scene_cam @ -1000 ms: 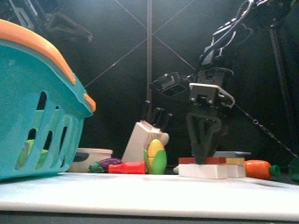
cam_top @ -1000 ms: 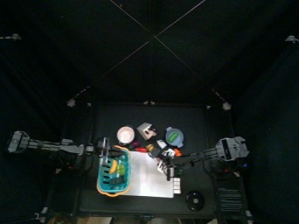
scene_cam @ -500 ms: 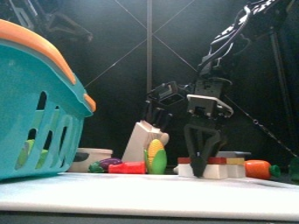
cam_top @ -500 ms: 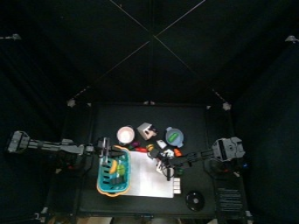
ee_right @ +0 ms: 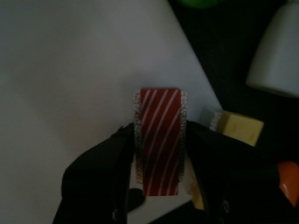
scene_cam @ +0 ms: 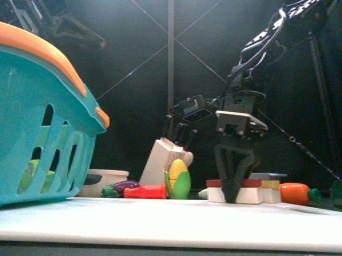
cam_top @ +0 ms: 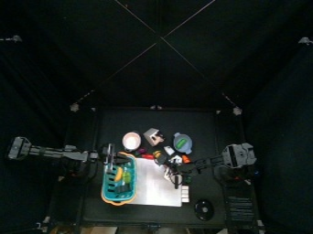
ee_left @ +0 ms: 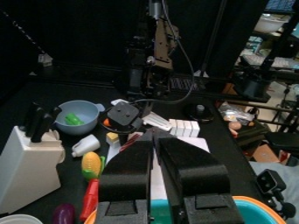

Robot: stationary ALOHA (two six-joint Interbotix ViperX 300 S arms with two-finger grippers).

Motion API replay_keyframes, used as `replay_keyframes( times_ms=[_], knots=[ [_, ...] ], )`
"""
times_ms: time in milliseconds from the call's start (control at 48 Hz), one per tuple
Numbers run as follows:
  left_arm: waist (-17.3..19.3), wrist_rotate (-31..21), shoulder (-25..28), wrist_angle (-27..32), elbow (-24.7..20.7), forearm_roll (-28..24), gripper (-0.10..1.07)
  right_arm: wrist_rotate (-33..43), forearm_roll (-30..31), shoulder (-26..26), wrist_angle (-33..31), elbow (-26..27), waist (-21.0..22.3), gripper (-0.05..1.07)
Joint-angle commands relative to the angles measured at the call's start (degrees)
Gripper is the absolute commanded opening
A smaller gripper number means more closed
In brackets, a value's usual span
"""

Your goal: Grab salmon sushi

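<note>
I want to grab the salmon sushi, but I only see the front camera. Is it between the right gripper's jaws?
Observer: Yes. The right wrist view shows the striped salmon sushi lying on the white board, with the right gripper closed on it, one jaw on each side.
Operator: Is the yellow piece in there too?
Observer: No. The small yellow piece sits outside one jaw, not between them.

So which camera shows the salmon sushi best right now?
The right wrist view: the salmon sushi, striped orange-red, fills the middle between the right gripper's jaws, closed on it. The front view shows its red top and white base on both sides of the jaws. In the top view it is too small to pick out.
</note>
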State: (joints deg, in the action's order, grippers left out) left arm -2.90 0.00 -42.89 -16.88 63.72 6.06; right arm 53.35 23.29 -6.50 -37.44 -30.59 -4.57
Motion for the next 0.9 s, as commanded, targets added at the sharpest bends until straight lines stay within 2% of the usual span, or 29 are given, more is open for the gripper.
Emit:
replay_keyframes(
  times_ms=[0,271,604,875],
  knots=[
    [0.18,0.18,0.00,-0.26,-0.70,-0.18,0.49,-0.18,0.35,4.92,0.97,0.62,-0.53,0.53],
    [0.62,0.00,0.00,-0.70,-0.44,-0.70,0.49,0.00,1.49,8.09,6.86,-1.67,-0.26,0.53],
    [0.62,0.09,0.00,-3.43,0.18,-0.26,0.49,-0.53,1.76,8.44,6.94,-2.46,0.18,0.52],
    [0.97,0.09,0.09,-3.43,0.62,-0.09,0.50,-0.53,4.57,10.28,7.03,-1.41,1.58,0.52]
  ],
)
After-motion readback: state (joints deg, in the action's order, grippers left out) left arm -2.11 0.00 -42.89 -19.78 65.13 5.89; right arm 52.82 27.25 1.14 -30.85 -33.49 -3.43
